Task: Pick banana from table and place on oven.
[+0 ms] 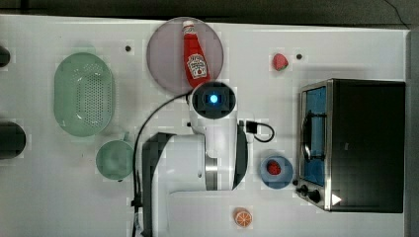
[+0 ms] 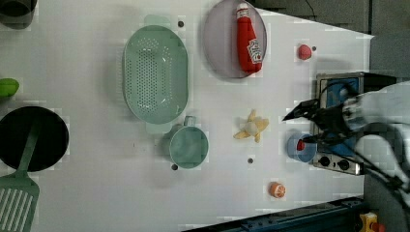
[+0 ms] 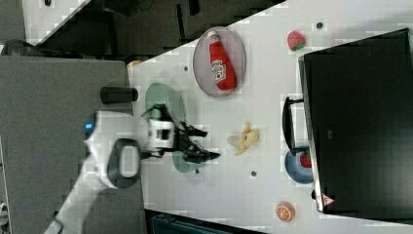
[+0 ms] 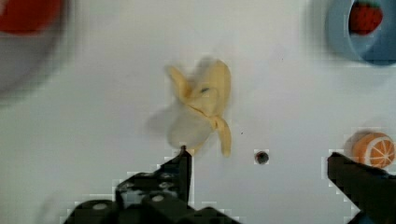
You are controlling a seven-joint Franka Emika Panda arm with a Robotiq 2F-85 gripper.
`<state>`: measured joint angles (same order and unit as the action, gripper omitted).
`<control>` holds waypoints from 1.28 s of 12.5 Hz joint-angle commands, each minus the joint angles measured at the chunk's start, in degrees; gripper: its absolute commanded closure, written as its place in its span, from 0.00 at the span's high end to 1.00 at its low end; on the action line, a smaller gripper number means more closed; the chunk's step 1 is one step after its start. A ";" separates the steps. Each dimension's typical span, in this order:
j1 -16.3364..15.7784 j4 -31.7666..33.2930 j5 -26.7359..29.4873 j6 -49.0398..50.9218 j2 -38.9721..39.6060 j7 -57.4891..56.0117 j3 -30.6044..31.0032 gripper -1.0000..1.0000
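The half-peeled pale yellow banana (image 2: 251, 126) lies on the white table (image 2: 96, 193), between the green cup and the blue bowl; it also shows as the banana (image 3: 244, 138) and the banana (image 4: 203, 109). My gripper (image 2: 300, 128) hangs open and empty above the table, apart from the banana. In the right view the gripper (image 3: 210, 144) appears left of the fruit. The wrist view has one black fingertip (image 4: 184, 158) just short of the banana's end. The oven (image 1: 365, 143), black-topped with a bluish glass door, stands at the top view's right. My arm covers the banana in the top view.
A ketchup bottle (image 1: 195, 55) lies on a grey plate (image 1: 163, 54). A blue bowl (image 1: 284, 180) holding a strawberry sits by the oven door. An orange slice (image 1: 242, 217), a loose strawberry (image 1: 280, 61), a green colander (image 1: 84, 94) and a green cup (image 1: 114, 159) are around.
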<state>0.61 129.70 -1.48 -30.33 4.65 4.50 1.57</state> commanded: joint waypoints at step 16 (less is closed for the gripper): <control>0.28 8.16 0.79 -33.67 15.98 9.49 1.96 0.59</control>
<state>0.20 138.88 -1.23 -62.61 23.14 11.41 3.94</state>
